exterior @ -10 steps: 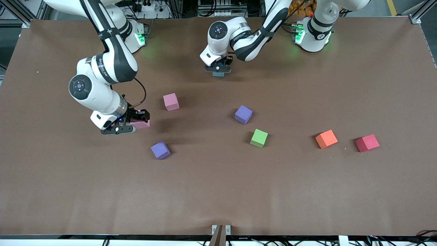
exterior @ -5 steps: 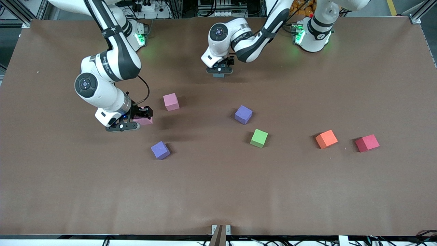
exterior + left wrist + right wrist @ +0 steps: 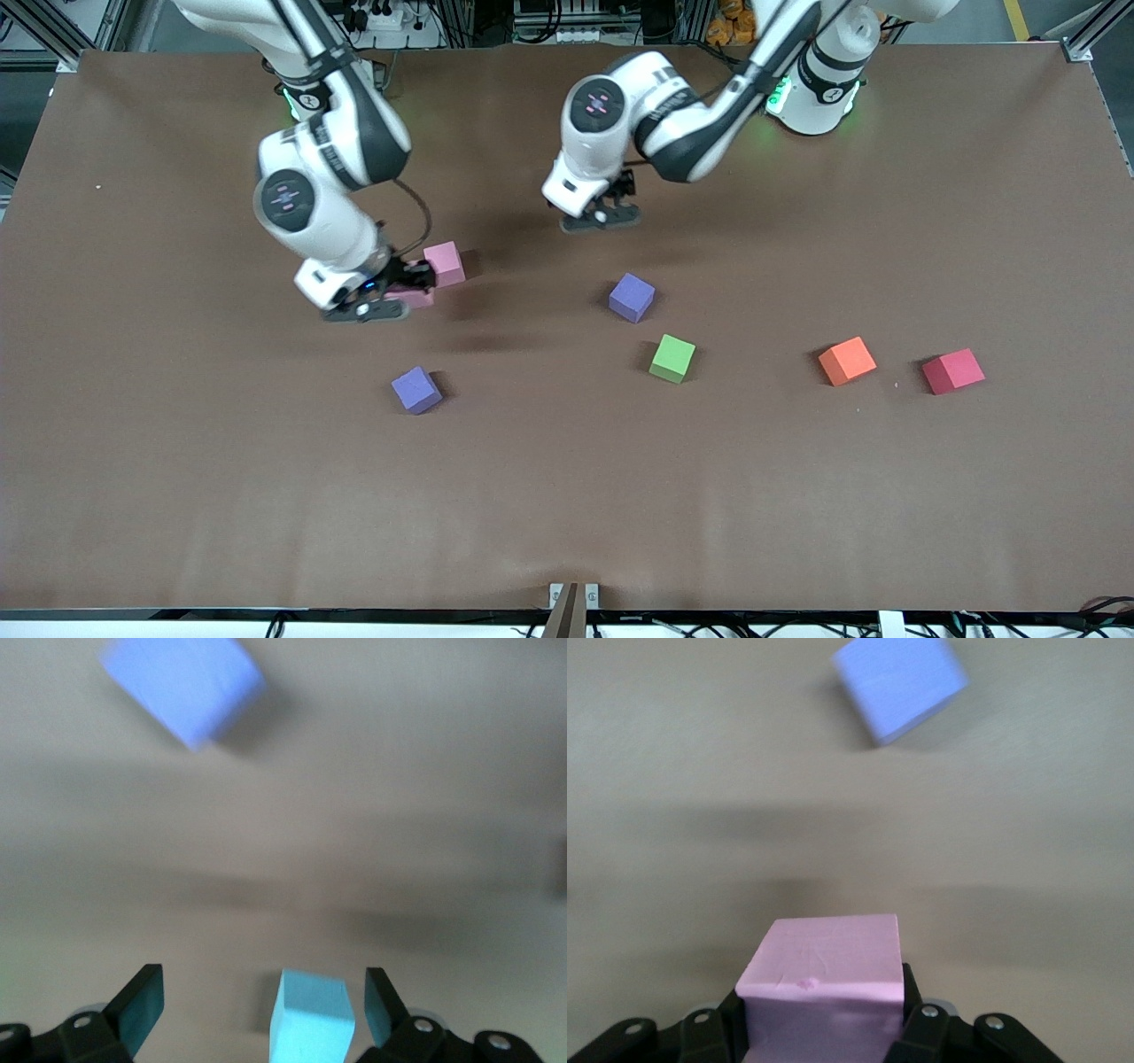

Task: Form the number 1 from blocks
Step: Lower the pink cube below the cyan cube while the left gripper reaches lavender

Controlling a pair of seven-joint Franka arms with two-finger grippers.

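My right gripper is shut on a pink block, held well above the table and, in the front view, close beside a second pink block that lies on the table. In the right wrist view the held pink block fills the right gripper. My left gripper stands open, and the light blue block rests on the table well below its fingers, untouched. In the front view the left gripper hides that block. Two purple blocks and a green block lie loose nearer the front camera.
An orange cube and a red cube sit toward the left arm's end of the brown table. The purple block shows ahead of the left gripper, and the other purple block ahead of the right one.
The right gripper carried its pink block toward the left arm's end, and in the front view it now shows beside the loose pink block. The left gripper opened, let go of the light blue block and rose and moved away.
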